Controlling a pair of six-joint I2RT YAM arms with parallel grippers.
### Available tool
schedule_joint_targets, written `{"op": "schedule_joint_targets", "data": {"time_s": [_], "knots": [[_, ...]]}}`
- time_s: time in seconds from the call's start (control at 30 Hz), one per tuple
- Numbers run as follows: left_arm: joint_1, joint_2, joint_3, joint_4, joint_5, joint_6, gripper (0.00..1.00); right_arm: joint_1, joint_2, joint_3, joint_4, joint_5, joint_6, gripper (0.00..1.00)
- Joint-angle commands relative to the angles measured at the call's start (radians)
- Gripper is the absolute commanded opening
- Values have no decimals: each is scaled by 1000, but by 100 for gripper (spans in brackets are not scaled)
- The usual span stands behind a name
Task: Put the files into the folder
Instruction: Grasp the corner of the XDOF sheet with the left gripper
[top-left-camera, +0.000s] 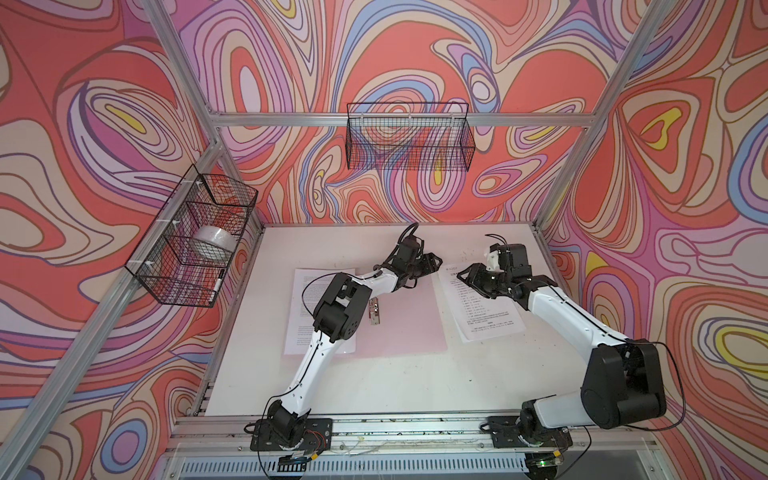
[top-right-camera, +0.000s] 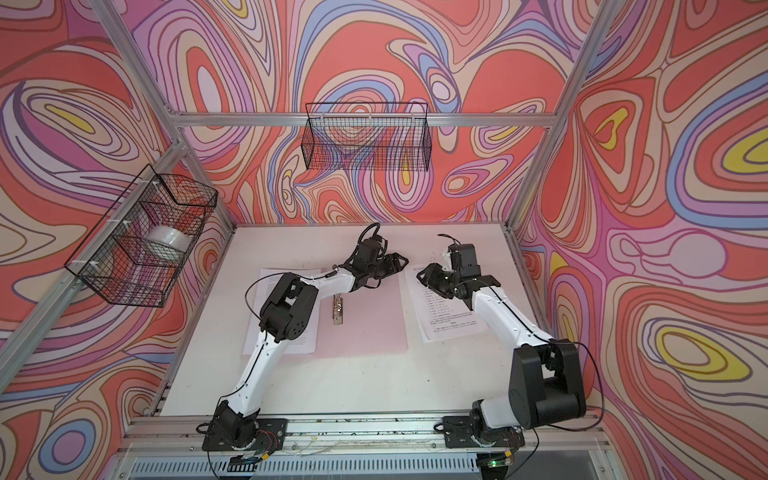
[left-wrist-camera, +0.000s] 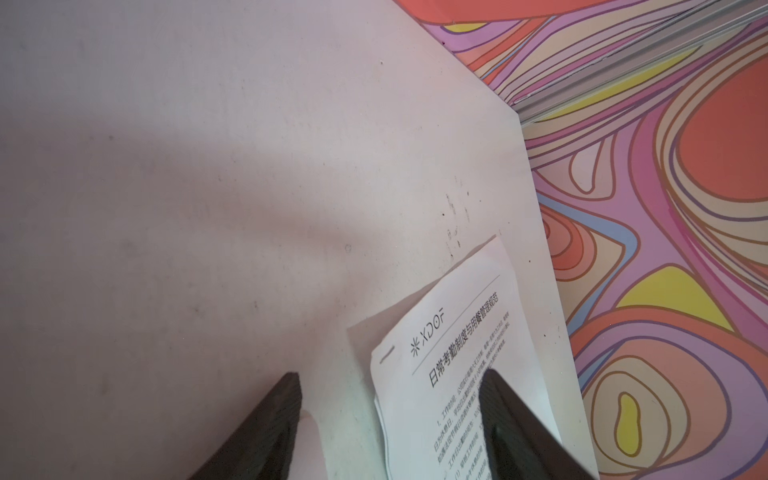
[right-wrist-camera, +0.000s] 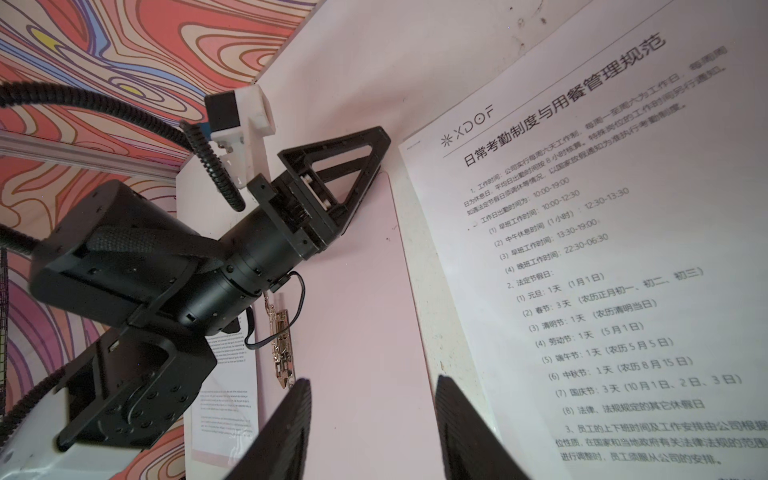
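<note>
The pale-pink folder (top-left-camera: 407, 320) (top-right-camera: 365, 328) lies open and flat on the white table, with its metal clip (top-left-camera: 375, 311) (right-wrist-camera: 280, 345) on the spine. One printed sheet (top-left-camera: 298, 293) (right-wrist-camera: 224, 407) lies on its left half, partly under the left arm. The other files (top-left-camera: 478, 309) (top-right-camera: 449, 309) (right-wrist-camera: 602, 249), topped by a sheet with a heading and a list, lie askew just right of the folder. My left gripper (top-left-camera: 432, 264) (left-wrist-camera: 390, 380) (right-wrist-camera: 374, 158) is open, low at the folder's far right corner, straddling the edge of those files (left-wrist-camera: 457, 365). My right gripper (top-left-camera: 462, 276) (right-wrist-camera: 374, 382) is open and empty above the left part of those files.
A wire basket (top-left-camera: 195, 249) on the left wall holds a white tape roll (top-left-camera: 212, 243). A second wire basket (top-left-camera: 409, 137) hangs on the back wall. Aluminium frame posts stand at the table's corners. The two grippers are close together near the back of the table.
</note>
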Motion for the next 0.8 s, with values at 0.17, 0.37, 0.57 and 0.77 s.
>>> {"op": "schedule_joint_targets", "data": {"time_s": [0.17, 0.37, 0.57, 0.77], "knots": [[-11, 67, 44, 74, 60, -84, 65, -15, 9, 3, 6, -11, -20, 50], [-37, 80, 53, 56, 59, -82, 63, -17, 13, -10, 17, -15, -16, 49], [-48, 83, 38, 53, 61, -91, 61, -17, 15, -12, 27, -24, -10, 48], [-48, 80, 6, 87, 58, -115, 56, -16, 14, -20, 30, -23, -10, 48]]}}
